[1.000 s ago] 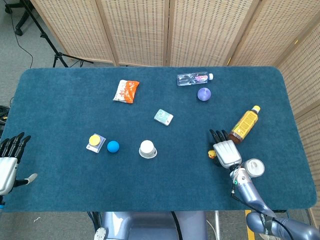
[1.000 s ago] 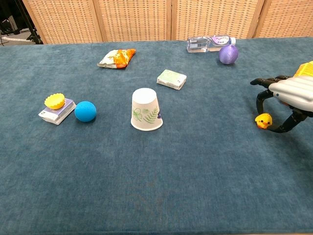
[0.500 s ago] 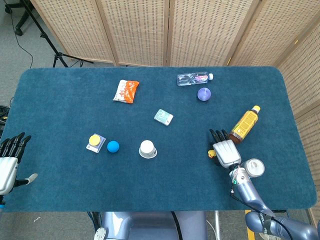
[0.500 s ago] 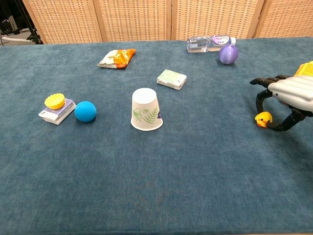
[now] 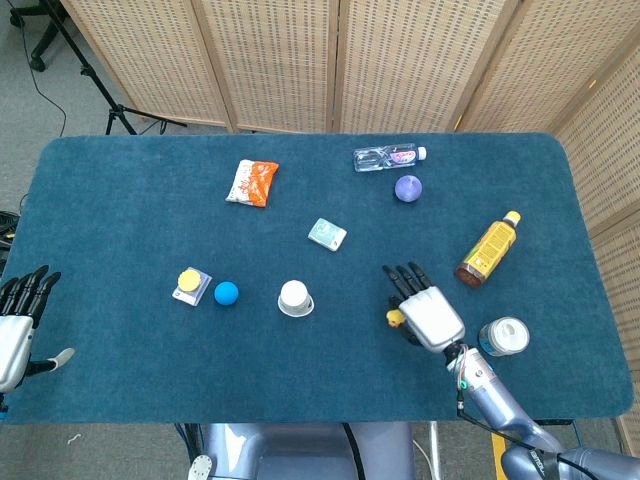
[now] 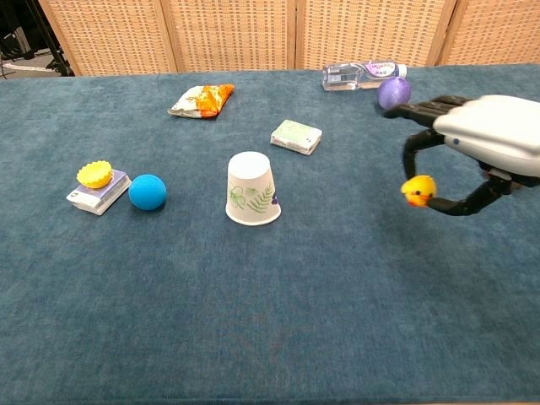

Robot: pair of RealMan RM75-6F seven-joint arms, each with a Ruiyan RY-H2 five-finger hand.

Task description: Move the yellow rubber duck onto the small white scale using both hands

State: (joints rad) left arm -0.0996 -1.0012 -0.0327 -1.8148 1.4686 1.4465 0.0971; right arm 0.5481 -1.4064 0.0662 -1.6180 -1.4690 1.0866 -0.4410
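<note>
The yellow rubber duck (image 5: 396, 318) (image 6: 418, 190) hangs above the cloth, pinched between the thumb and a finger of my right hand (image 5: 428, 312) (image 6: 485, 139); the other fingers are spread. It is right of the table's middle. The small white scale (image 5: 185, 296) (image 6: 97, 197) sits at the left with a yellow scalloped piece on top. My left hand (image 5: 15, 335) stays over the table's left edge with fingers apart and nothing in it; only the head view shows it.
An upside-down paper cup (image 5: 295, 297) and a blue ball (image 5: 227, 293) stand between the duck and the scale. Further back lie a green packet (image 5: 327, 234), a snack bag (image 5: 252, 182), a water bottle (image 5: 388, 157) and a purple ball (image 5: 408, 188). An orange bottle (image 5: 488, 250) and a can (image 5: 503, 336) are at the right.
My right hand closed on the duck, lifted it off the cloth and carried it to the left. The left hand has not moved.
</note>
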